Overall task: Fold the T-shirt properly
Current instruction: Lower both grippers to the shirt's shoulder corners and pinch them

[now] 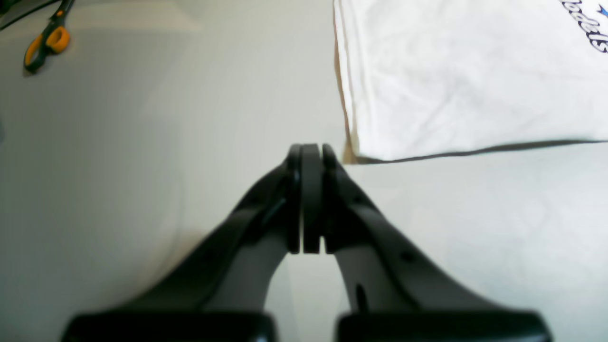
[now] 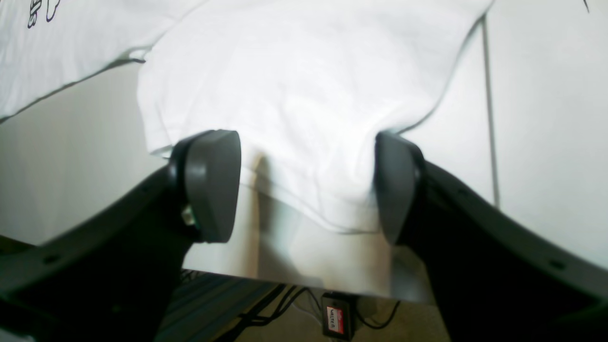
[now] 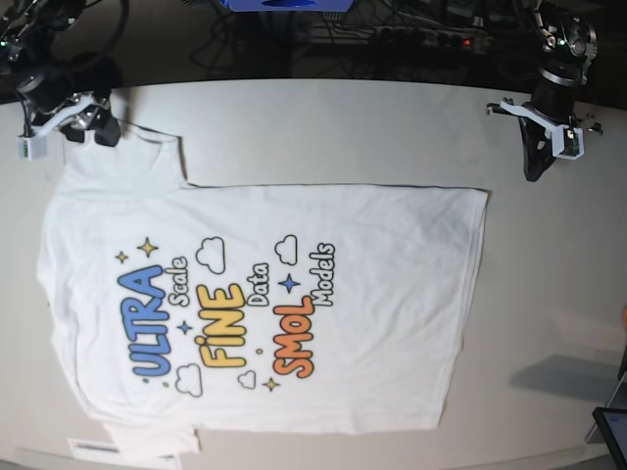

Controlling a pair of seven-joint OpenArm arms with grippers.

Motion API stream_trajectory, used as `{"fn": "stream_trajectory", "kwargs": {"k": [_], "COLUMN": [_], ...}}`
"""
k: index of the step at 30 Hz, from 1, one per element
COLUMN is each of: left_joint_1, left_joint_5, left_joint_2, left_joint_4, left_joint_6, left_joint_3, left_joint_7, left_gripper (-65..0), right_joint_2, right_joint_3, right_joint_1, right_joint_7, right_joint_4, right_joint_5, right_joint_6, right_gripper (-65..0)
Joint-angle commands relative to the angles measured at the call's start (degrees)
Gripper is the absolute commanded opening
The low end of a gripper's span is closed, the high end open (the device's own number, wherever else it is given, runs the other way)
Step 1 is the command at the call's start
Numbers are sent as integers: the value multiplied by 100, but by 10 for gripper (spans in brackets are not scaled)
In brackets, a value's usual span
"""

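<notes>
The white T-shirt lies flat on the table with its print facing up, neck end to the left in the base view. My right gripper is open at the far-left sleeve, one finger on each side of the sleeve's hem, right at the table's edge. In the base view that gripper sits at the sleeve's tip. My left gripper is shut and empty, just beside the shirt's bottom-hem corner. The base view shows it a little right of that corner.
Orange-handled scissors lie on the white table off to the side of the left gripper. The table's edge runs under the right gripper, with cables below it. A dark tablet corner shows at the lower right.
</notes>
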Motion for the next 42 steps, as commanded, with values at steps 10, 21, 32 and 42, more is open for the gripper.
{"fn": "stream_trajectory", "kwargs": {"k": [10, 21, 32, 42], "left_joint_1": [15, -759, -1515, -1788], "left_joint_5": [-88, -2365, -2945, -2936], "left_joint_2": [-66, -233, -189, -74], "left_joint_4": [78, -370, -1496, -1777], "left_joint_6": [44, 27, 53, 62], "left_joint_3": [-44, -238, -220, -159], "left_joint_7": [-136, 1780, 2703, 2712], "left_gripper": [-650, -346, -348, -348], "right_joint_2": [25, 25, 139, 139], "right_joint_3": [-53, -53, -62, -124], "right_joint_1": [-36, -27, -27, -18], "right_joint_7": [-354, -354, -354, -354], "right_joint_4": [-54, -27, -18, -18], "right_joint_5": [-286, -286, -286, -286], "right_joint_6": [-51, -51, -51, -51], "right_gripper": [-617, -643, -643, -644]}}
